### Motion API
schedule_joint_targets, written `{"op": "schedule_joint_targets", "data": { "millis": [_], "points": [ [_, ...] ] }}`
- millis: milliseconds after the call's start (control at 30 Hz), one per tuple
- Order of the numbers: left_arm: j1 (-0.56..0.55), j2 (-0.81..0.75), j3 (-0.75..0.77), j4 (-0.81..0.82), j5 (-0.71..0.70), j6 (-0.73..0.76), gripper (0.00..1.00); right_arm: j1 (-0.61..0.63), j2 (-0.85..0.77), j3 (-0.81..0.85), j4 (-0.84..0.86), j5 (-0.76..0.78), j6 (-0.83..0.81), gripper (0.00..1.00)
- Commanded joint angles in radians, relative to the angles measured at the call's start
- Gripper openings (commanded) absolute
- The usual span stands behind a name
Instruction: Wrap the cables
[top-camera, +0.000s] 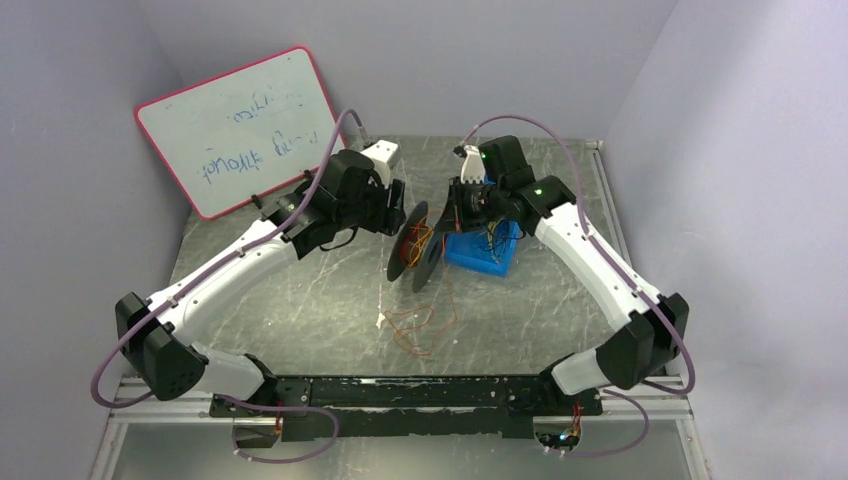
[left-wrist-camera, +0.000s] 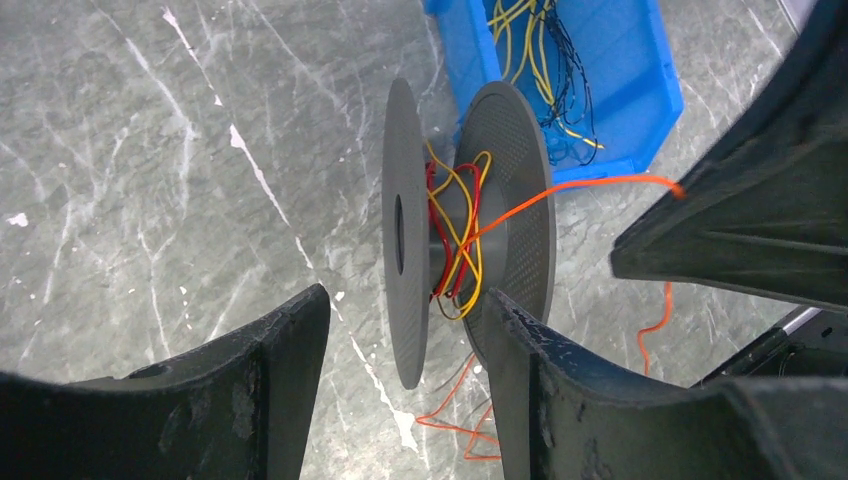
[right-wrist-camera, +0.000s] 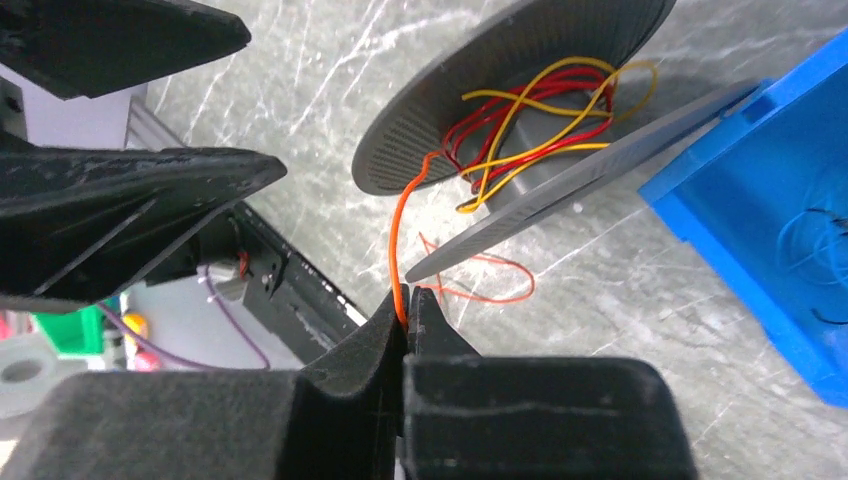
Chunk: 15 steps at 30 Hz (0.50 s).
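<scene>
Left of the dark grey two-disc plastic spool (left-wrist-camera: 412, 290), the left gripper (top-camera: 400, 218) stands partly open, its black fingers (left-wrist-camera: 250, 390) flanking the spool's lower rim; I cannot tell whether they touch it. Thin orange-red and yellow cables (left-wrist-camera: 455, 235) loop loosely round the spool's hub, and more lie slack on the grey marbled table (top-camera: 300, 300) in front of the spool. Right of the spool, the right gripper (right-wrist-camera: 405, 305) is pinched tight on one orange strand (right-wrist-camera: 397, 230) running to the hub. A blue plastic bin (left-wrist-camera: 655, 95) holding more thin wires sits just right of the spool.
</scene>
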Motion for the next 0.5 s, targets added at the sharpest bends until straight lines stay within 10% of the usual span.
{"op": "schedule_joint_targets", "data": {
  "millis": [0,467],
  "points": [
    [-0.026,0.021,-0.021,0.061,0.054,0.013,0.62,-0.064,0.052,0.042,-0.081,-0.16,0.004,0.0],
    [-0.063,0.036,-0.071,0.123,0.026,0.012,0.62,-0.133,0.136,0.045,-0.069,-0.382,0.067,0.0]
  ]
}}
